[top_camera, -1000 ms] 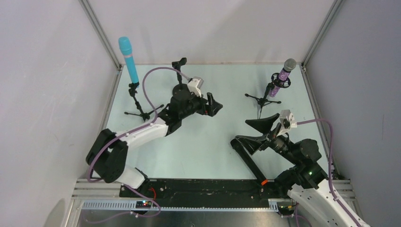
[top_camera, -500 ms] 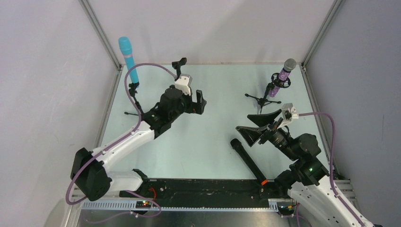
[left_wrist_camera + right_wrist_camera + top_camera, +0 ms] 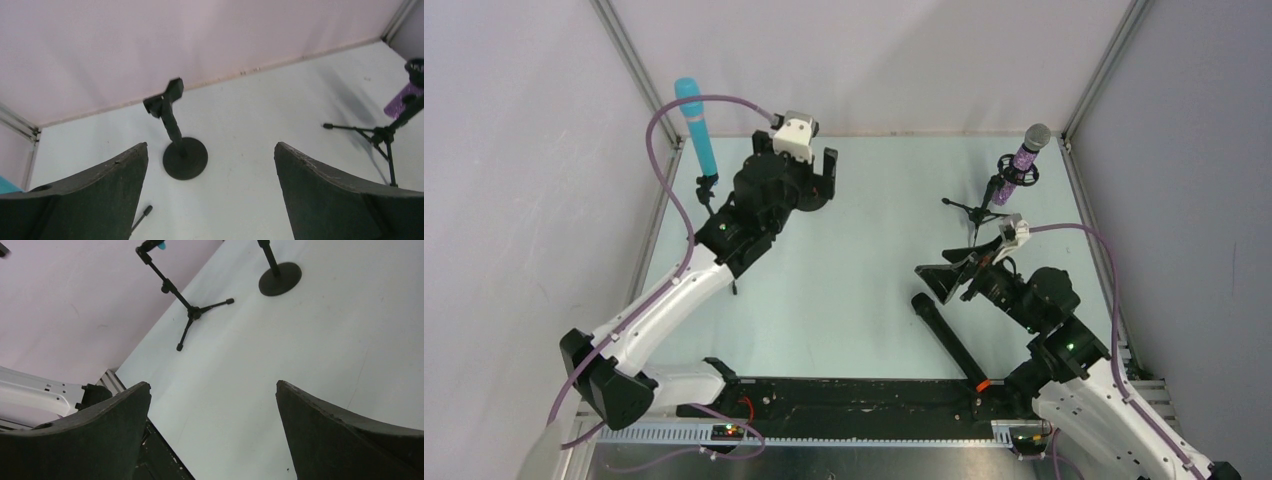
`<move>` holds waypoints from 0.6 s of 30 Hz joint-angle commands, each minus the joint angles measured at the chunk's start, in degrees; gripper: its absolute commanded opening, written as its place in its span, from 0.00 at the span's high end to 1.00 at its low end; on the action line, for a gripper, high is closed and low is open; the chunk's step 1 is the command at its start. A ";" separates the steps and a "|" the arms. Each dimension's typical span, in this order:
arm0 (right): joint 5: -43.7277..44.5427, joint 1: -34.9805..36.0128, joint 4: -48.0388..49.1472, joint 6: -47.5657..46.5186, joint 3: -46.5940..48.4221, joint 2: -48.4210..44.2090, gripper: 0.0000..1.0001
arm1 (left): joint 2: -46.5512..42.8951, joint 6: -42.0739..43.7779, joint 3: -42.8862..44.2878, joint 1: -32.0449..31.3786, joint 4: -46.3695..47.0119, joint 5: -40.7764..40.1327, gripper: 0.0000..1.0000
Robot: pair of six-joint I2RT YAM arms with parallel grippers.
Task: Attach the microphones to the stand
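Note:
The light blue microphone (image 3: 690,122) stands in the left tripod stand (image 3: 712,205). The purple glittery microphone (image 3: 1028,152) sits in the right tripod stand (image 3: 984,212); it also shows in the left wrist view (image 3: 402,98). The black microphone (image 3: 946,338) with an orange ring lies flat on the table near the front. An empty round-base stand (image 3: 179,147) with a clip stands by the back wall. My left gripper (image 3: 819,180) (image 3: 210,146) is open and empty, above and just short of that stand. My right gripper (image 3: 954,268) (image 3: 213,383) is open and empty, above the table beyond the black microphone's far end.
White walls and metal corner posts (image 3: 639,75) close in the table on three sides. A black rail (image 3: 844,395) runs along the near edge. The left tripod (image 3: 192,313) and the round base (image 3: 280,279) show in the right wrist view.
My left arm has stretched toward the back, carrying its open gripper over the round-base stand. My right gripper has come down slightly and shifted back a little, still open.

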 commanded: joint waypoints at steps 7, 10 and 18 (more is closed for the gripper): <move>-1.86 -0.29 0.66 4.88 2.07 7.16 0.00 | 12.96 -7.03 15.88 5.68 -4.04 3.83 0.04; -1.58 -0.31 0.13 4.86 2.01 7.73 0.00 | 16.14 -7.46 18.10 7.28 -4.15 5.76 0.04; -0.43 -0.89 -1.24 2.65 1.98 8.17 0.00 | 25.99 -3.43 21.95 10.97 -4.27 5.04 0.03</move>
